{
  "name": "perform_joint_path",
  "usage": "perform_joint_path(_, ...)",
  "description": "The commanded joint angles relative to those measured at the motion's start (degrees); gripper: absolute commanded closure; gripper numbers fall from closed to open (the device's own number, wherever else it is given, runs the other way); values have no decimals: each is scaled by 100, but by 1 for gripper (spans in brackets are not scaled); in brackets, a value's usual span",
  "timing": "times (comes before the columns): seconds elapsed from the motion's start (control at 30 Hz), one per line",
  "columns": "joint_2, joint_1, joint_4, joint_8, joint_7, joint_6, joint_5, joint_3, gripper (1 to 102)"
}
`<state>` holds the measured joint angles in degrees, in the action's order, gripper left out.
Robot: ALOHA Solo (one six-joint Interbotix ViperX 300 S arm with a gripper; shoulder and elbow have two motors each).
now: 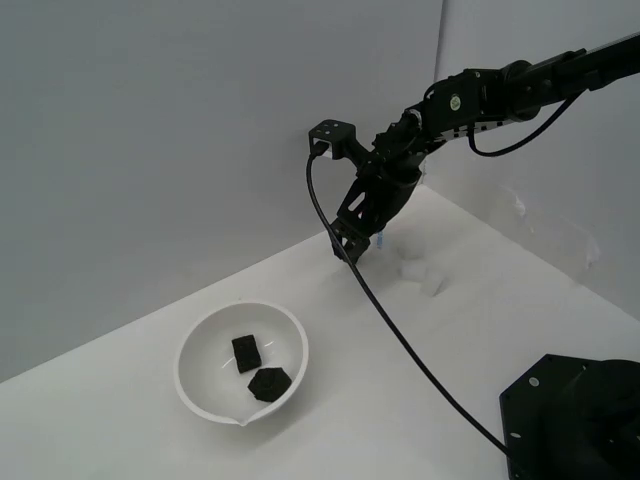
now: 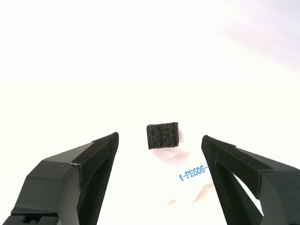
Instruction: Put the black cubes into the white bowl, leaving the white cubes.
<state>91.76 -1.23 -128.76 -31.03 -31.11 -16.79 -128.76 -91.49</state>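
Note:
The white bowl [image 1: 205,345] stands on the white table toward the exterior view's left, holding two black cubes [image 1: 246,352] [image 1: 268,383]. My gripper [image 1: 345,245] hangs above the table's far side, well to the right of the bowl, and is open. In the wrist view its fingers [image 2: 96,157] stand wide apart, with a third black cube [image 2: 162,135] on the table beyond and between them, untouched. A white cube with a blue mark [image 2: 192,173] lies right beside that black cube. More white cubes [image 1: 415,270] show faintly near the gripper.
The arm's black base [image 1: 575,420] fills the exterior view's lower right corner. A black cable [image 1: 400,340] runs from the wrist down across the table to the base. Grey walls close in behind the table.

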Motion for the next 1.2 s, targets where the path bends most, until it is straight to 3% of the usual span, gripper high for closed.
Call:
perform_joint_path(0.0,62,-9,53,-88,53,-53,88,-88,3)
perform_joint_path(0.77,-413,-9,35,-114,457,-53,70,404,5)
perform_joint_path(0.83,-431,-9,35,-114,448,-62,62,413,15)
perform_joint_path(0.93,-422,-9,26,-114,439,-53,44,396,51)
perform_joint_path(0.97,-404,-9,9,-114,439,-62,35,387,57)
perform_joint_path(1.1,-316,-9,-44,-114,396,-53,-18,299,60)
perform_joint_path(1.17,-246,-9,-79,-114,316,-53,-53,220,67)
